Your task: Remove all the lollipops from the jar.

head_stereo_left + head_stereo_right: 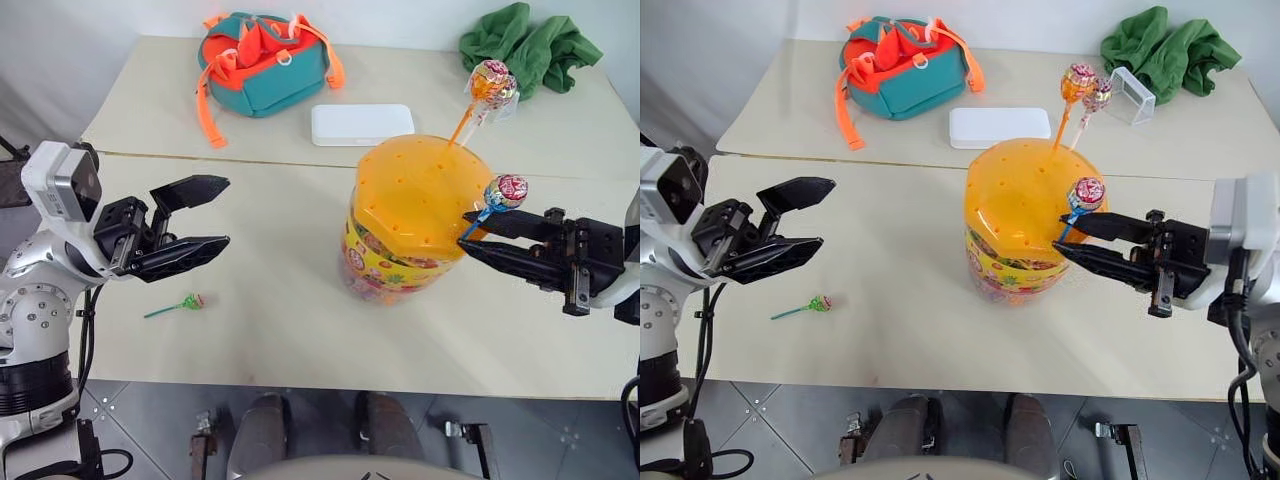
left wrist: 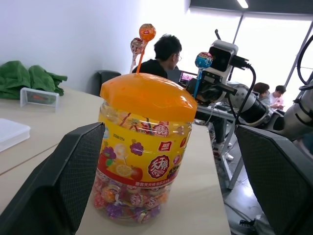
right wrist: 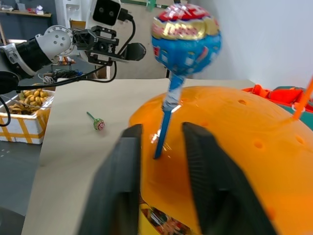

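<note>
A clear plastic jar [image 1: 410, 225] with a yellow label & orange domed lid stood on the pale table [image 1: 270, 330] in front of the robot. The lid was dotted w/ small holes, which served as sockets for lollipop sticks.

The right tool [image 1: 1070, 240] lay nearly level across the lid's near side, its two black fingers drawn in close on either side of the blue stick of a lollipop [image 3: 185, 39] planted upright in one hole. In the right wrist view a thin gap showed between each finger & the stick, so whether the grip had bitten yet could not be told. The low approach made sense: hold the stick beneath the candy head, then lift straight out of the hole.

The left tool [image 1: 205, 215] hung wide open & empty above the table, well apart from the jar, jaws turned toward it. Below it one lollipop on a green stick [image 1: 177, 304] lay flat on the table, evidently out of the jar.

Two more lollipops [image 1: 1080, 85], one on an orange stick, leaned out of holes on the lid's far side; more candy filled the jar's lower part. By that count, the job looked less than half done.

Background: a teal-and-orange bag [image 1: 265, 60], a white flat box [image 1: 362, 124], a green cloth [image 1: 525, 45], all on the table's far half. People sat at desks beyond, per the left wrist view.
</note>
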Tool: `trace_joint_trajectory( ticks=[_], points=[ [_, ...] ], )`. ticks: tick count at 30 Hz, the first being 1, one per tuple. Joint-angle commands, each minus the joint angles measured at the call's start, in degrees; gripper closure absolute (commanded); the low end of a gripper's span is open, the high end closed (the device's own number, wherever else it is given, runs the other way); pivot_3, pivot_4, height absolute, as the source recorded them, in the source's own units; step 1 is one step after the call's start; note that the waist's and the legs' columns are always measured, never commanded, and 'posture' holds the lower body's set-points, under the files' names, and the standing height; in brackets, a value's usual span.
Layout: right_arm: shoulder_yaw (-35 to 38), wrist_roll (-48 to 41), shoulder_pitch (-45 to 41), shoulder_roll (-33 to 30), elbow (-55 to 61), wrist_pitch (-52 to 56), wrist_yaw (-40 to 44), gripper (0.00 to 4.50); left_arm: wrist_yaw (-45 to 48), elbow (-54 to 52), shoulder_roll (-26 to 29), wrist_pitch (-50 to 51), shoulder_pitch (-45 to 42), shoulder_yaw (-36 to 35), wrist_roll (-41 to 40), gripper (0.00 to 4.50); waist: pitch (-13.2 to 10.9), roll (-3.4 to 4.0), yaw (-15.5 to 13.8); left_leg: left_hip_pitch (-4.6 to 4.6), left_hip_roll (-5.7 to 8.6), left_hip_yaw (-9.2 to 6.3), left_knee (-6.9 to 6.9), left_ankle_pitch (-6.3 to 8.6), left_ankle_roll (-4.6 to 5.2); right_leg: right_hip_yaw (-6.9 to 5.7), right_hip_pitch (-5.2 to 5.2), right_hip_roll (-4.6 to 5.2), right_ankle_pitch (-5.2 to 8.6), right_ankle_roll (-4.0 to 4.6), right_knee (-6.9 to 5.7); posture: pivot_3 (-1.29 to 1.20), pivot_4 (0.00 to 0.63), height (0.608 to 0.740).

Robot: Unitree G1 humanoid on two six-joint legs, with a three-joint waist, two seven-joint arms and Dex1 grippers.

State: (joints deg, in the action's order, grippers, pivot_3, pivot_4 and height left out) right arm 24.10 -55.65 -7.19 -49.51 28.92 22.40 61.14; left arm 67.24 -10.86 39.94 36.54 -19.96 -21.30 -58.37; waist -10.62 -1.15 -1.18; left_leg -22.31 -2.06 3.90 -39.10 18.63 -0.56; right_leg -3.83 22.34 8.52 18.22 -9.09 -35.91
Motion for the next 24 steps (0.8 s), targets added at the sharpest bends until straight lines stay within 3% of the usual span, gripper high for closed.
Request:
trace_joint_trajectory(
  ticks=[1,8,12,15,18,21,24],
  points=[
    [2.27,-1.88,-1.10,1.10,0.40,-0.86,-0.35,4.47,2.51,0.47,-0.04,-1.10,-0.80,0.84,-0.16,0.00,0.00,0.00,-0.05,-0.01,0.00,0.00,0.00,0.00,0.00,0.00,0.00,0.00,0.00,0.00,0.01,0.00,0.150,0.740],
    [8.30,-14.62,-0.92,1.50,1.88,4.57,-7.27,4.47,6.20,2.98,-0.98,-2.23,-3.29,4.16,1.32,0.00,0.00,0.00,-0.20,-0.03,0.02,0.01,-0.02,0.00,0.00,0.00,-0.01,0.01,0.00,0.00,0.03,0.00,0.150,0.740],
    [17.66,-18.39,3.17,-1.98,-4.96,10.88,-13.26,4.47,8.36,2.35,-2.30,-5.99,-5.00,6.45,3.98,0.00,0.00,0.00,-0.45,-0.04,0.02,-0.03,-0.02,0.00,0.01,-0.01,-0.02,0.01,0.00,0.00,0.04,0.00,0.150,0.740],
    [20.32,-9.15,7.36,-7.43,-13.93,12.15,-11.14,4.47,10.89,1.51,-2.02,-8.21,-5.39,9.12,6.66,0.00,0.00,0.00,-0.42,-0.03,0.08,-0.01,-0.02,0.02,0.04,-0.01,-0.11,0.02,-0.01,-0.02,0.16,0.00,0.150,0.740],
    [15.48,8.24,13.94,-14.11,-21.65,9.45,-11.38,4.47,12.62,1.56,-1.99,-11.62,-5.57,11.17,10.14,0.00,0.00,0.00,-0.22,-0.01,0.07,0.06,0.00,0.02,0.05,0.00,-0.10,0.01,-0.01,-0.02,0.22,0.00,0.150,0.740],
    [5.82,22.77,17.24,-18.46,-28.78,6.85,-14.36,4.47,11.97,1.53,-2.05,-11.65,-5.42,11.32,10.48,0.00,0.00,0.00,0.00,-0.02,0.06,0.09,0.00,0.02,0.05,0.01,-0.06,0.01,-0.01,-0.02,0.20,0.00,0.150,0.740],
    [0.48,28.57,17.61,-17.66,-32.74,1.81,-10.86,4.47,11.07,0.49,-1.99,-11.15,-4.27,10.83,9.95,0.00,-0.02,0.06,0.12,-0.04,0.05,0.15,0.01,0.02,0.05,0.04,0.04,0.01,-0.01,-0.02,0.14,0.00,0.150,0.740]
  ],
)
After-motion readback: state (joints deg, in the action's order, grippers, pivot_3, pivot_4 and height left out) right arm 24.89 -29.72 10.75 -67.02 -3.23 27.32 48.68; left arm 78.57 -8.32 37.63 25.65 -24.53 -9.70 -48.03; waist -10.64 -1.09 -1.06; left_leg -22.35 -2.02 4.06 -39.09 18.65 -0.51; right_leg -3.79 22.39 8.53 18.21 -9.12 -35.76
